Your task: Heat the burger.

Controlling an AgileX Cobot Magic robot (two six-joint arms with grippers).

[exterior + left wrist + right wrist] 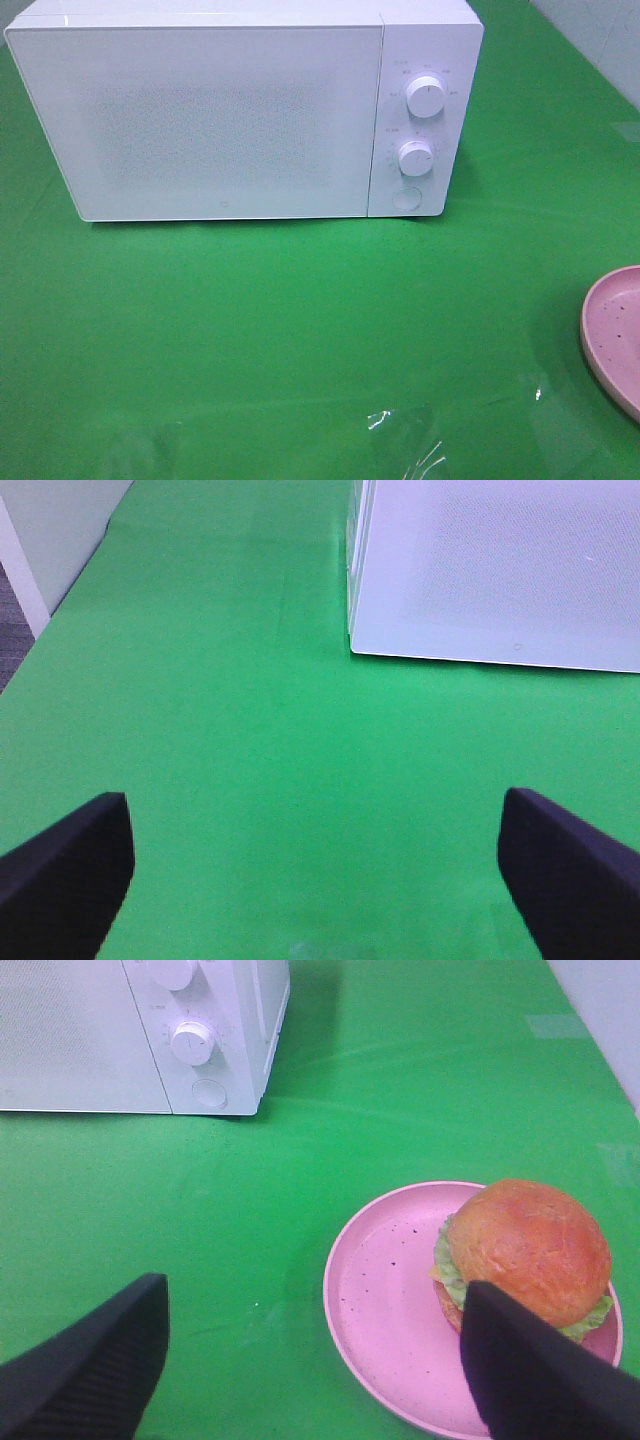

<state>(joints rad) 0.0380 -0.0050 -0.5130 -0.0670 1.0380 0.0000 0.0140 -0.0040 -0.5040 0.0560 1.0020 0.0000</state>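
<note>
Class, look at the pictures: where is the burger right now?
The burger sits on the pink plate, off-centre near its rim, on the green table to the right of the closed microwave. Only the right wrist view shows it.

The plate [615, 335] is cut by the overhead view's right edge. The microwave's [240, 115] dial labels are unreadably small. A finger [535, 1375] hides part of the burger [525, 1250].

Glossy green table cover [300, 320] reflecting light; pale wall [600, 40] behind.
</note>
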